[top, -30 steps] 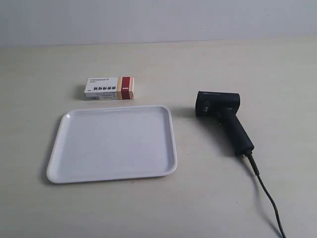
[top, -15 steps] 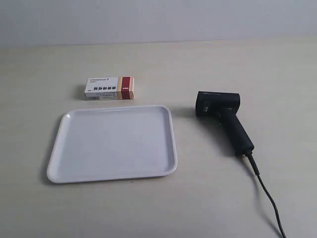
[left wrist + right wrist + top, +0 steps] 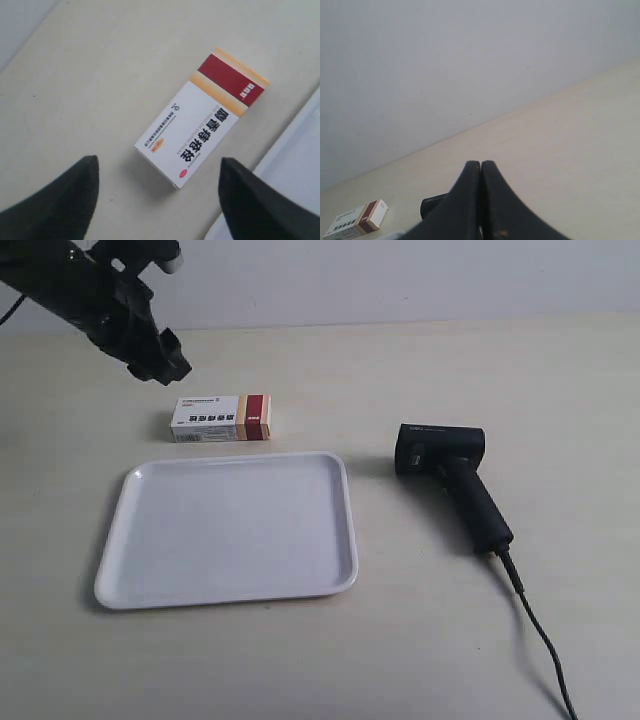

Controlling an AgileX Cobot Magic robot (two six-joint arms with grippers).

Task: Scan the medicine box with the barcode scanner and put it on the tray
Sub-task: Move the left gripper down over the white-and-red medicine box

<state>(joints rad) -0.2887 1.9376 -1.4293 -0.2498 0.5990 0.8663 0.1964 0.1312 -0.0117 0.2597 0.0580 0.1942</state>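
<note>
The medicine box [image 3: 221, 418] lies flat on the table just behind the white tray [image 3: 130, 570], its dark red and tan band toward the scanner side. My left gripper [image 3: 160, 360] hangs above and behind the box's white end, apart from it. In the left wrist view the left gripper [image 3: 158, 160] is open, and the box [image 3: 200, 120] lies ahead of the tips with nothing between them. The black barcode scanner [image 3: 450, 480] lies on its side beside the tray. My right gripper [image 3: 481, 162] is shut and empty, off the exterior view; the scanner [image 3: 434, 204] and the box [image 3: 357, 219] show far beyond it.
The scanner's black cable [image 3: 540, 640] runs from the handle to the exterior view's bottom edge. A tray edge [image 3: 295, 170] shows beside the box in the left wrist view. A pale wall [image 3: 400, 280] backs the beige table [image 3: 420, 370].
The left arm has come into the exterior view from the upper left corner and now hangs over the table behind the medicine box. Box, tray and scanner have not moved.
</note>
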